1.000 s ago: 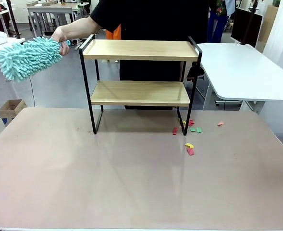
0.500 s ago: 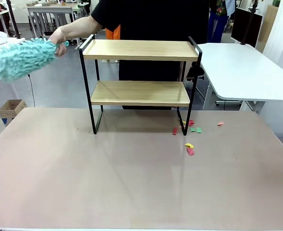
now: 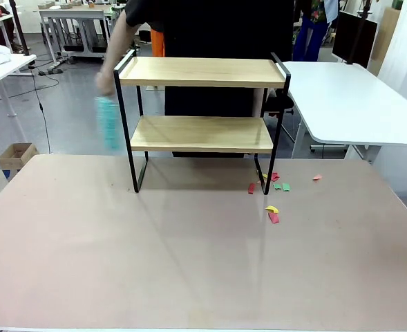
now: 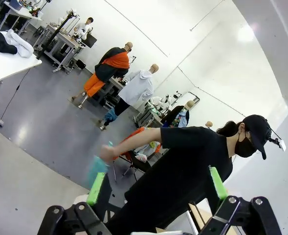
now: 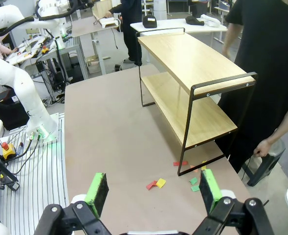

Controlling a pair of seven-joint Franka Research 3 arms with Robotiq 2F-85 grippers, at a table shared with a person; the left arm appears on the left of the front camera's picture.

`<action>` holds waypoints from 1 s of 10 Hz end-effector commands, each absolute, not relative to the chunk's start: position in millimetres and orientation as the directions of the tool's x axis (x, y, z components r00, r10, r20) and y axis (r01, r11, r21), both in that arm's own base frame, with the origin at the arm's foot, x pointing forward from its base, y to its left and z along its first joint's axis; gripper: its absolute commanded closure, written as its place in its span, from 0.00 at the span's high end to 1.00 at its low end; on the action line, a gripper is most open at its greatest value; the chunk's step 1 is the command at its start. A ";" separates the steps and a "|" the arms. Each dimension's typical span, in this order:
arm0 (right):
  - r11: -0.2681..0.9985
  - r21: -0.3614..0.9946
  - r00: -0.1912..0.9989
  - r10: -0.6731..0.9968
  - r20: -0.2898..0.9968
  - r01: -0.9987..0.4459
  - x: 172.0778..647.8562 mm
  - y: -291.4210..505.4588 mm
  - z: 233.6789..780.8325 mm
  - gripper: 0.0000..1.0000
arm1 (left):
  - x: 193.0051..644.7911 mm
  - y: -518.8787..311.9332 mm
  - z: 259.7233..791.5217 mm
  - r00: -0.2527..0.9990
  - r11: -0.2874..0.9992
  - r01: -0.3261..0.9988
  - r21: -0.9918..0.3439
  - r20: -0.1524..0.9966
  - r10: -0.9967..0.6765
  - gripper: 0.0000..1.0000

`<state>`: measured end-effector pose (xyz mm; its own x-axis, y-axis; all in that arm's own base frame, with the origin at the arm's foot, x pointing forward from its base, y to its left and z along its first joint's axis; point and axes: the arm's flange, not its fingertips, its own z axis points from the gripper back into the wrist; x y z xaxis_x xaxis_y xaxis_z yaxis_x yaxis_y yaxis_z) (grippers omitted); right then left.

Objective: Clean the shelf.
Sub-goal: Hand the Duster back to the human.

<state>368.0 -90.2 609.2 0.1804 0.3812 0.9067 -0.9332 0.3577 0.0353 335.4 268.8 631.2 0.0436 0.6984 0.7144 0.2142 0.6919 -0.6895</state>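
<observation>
- Shelf (image 3: 202, 104), small 2-tier rack, light wood boards in thin black frame: front view, stands at table's far edge, long axis across; person's hand (image 3: 106, 84) w/ blurred teal duster (image 3: 108, 123) just beside its left end.
- L wrist view: left gripper (image 4: 154, 188) jaws apart, nothing held, aimed at person.
- R wrist view: right gripper (image 5: 152, 191) jaws apart, empty; shelf ahead, slightly right, paper scraps (image 5: 155, 184) between. Judged: right arm nearer.

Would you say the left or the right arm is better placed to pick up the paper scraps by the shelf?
Probably the right: its open gripper looks down on the scraps beside the shelf; the left gripper faces the person.
</observation>
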 end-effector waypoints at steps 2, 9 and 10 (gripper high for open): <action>0.347 0.026 0.169 0.390 0.905 -0.937 367.9 -92.3 611.2 1.00 | 332.5 266.4 631.5 0.038 0.696 0.210 -0.687 0.717 0.696 1.00; 0.347 0.026 0.169 0.390 0.905 -0.937 367.9 -92.3 611.2 1.00 | 332.5 266.4 631.5 0.038 0.696 0.210 -0.687 0.717 0.696 1.00; 0.347 0.026 0.169 0.390 0.905 -0.937 367.9 -92.3 611.2 1.00 | 332.5 266.4 631.5 0.038 0.696 0.210 -0.687 0.717 0.696 1.00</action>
